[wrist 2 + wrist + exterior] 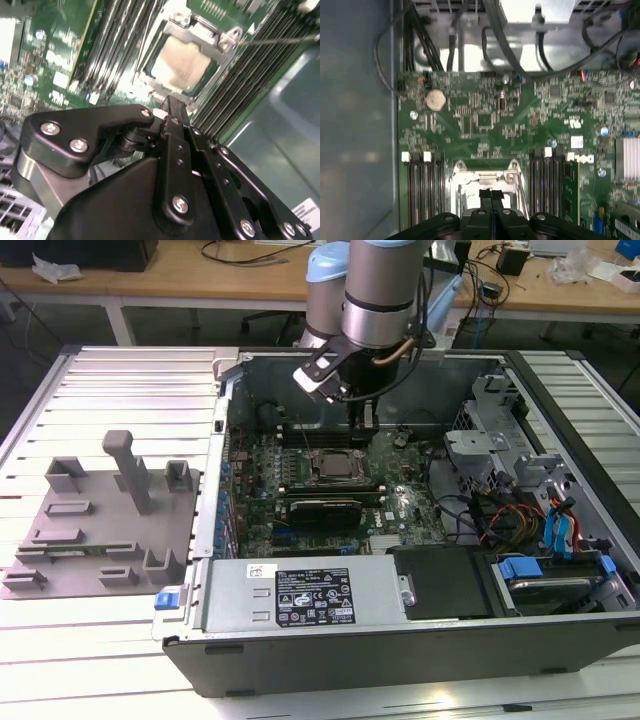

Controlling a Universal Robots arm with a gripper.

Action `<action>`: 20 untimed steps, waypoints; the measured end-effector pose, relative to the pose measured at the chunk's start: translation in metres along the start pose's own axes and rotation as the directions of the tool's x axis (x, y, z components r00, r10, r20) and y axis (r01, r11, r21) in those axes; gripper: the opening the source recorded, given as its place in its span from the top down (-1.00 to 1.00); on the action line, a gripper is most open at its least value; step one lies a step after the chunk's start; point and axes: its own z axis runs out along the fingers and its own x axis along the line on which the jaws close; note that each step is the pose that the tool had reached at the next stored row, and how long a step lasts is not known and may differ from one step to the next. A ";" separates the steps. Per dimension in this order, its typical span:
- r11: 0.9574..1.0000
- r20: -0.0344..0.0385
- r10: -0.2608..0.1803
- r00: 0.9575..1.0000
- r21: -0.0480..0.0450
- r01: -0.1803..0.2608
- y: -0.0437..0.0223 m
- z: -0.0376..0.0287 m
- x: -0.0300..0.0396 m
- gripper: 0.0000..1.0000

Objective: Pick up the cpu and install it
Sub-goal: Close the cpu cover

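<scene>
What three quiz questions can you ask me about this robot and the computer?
1. True or false: the cpu lies inside the socket frame.
2. Where is the grey fixture tray relative to the computer case? A: inside it. B: outside it, on the exterior view's left. C: on top of it.
3. Fill in: in both wrist views, the fingers of the hand are ___ (open or shut).

Key: 1 true; 2 B; 3 shut.
</scene>
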 end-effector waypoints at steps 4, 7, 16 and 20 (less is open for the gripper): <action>1.000 0.002 -0.001 1.000 0.024 0.001 0.0001 0.0001 0.0000 0.79; 0.999 0.003 -0.049 0.999 0.023 0.049 0.0002 0.0008 0.0000 0.79; 0.965 0.007 -0.263 0.965 0.018 0.263 0.0002 0.0027 0.0000 0.79; 0.928 0.009 -0.372 0.928 0.016 0.372 0.0002 0.0031 0.0001 0.79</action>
